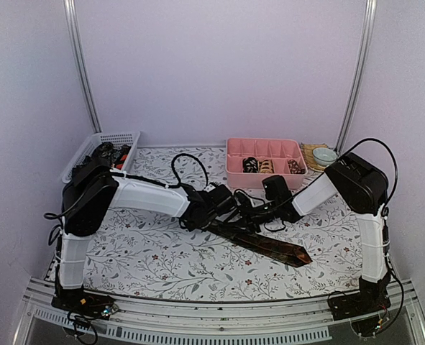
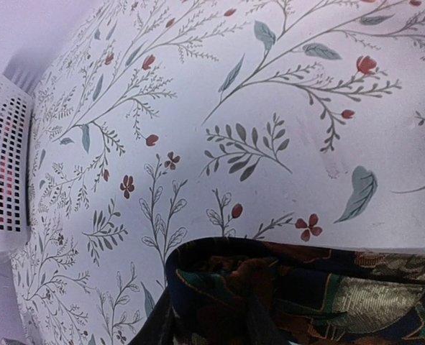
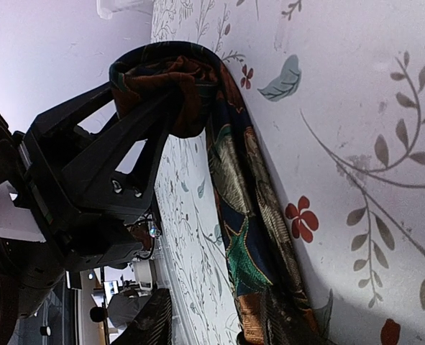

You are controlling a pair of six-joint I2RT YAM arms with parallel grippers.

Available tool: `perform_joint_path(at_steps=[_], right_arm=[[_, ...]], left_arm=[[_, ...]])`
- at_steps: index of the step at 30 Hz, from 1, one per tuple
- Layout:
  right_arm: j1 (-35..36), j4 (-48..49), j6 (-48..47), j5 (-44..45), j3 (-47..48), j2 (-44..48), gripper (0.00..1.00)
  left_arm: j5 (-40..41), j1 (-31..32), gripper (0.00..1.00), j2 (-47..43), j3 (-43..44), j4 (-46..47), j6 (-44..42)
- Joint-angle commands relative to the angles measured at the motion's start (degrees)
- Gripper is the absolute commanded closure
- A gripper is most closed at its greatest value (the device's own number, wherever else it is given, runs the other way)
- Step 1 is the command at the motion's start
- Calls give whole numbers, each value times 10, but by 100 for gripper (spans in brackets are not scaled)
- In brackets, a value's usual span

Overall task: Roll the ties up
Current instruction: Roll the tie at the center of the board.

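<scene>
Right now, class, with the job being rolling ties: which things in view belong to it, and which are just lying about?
Belongs to the job: dark patterned tie on the table; rolled ties in the pink tray.
Just lying about: pale bowl; white mesh basket, contents half hidden.
</scene>
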State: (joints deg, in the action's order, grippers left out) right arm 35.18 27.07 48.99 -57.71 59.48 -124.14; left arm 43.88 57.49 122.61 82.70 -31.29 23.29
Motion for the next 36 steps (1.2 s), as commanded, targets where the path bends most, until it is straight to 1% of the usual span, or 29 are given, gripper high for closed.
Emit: perform_joint_path(at_steps=[1, 10, 17, 22, 27, 36], right_arm=[[-5, -14, 30, -3, -19, 20, 58], [-10, 0, 44, -5, -18, 2, 58], [-17, 38, 74, -13, -25, -13, 59], [-19, 41, 80, -13, -23, -13, 59], [-21, 41, 84, -13, -19, -14, 59], [-24, 32, 85, -8, -9, -11, 59]], left_arm=[[-51, 9, 76, 30, -8, -7, -14], [-73, 25, 76, 34, -13, 1, -29], [-117, 32, 75, 38, -17, 20, -40], [-128, 36, 74, 46, -17, 19, -47], [-135, 38, 69, 43, -26, 17, -51], [-174, 38, 59, 21, -49, 43, -74]])
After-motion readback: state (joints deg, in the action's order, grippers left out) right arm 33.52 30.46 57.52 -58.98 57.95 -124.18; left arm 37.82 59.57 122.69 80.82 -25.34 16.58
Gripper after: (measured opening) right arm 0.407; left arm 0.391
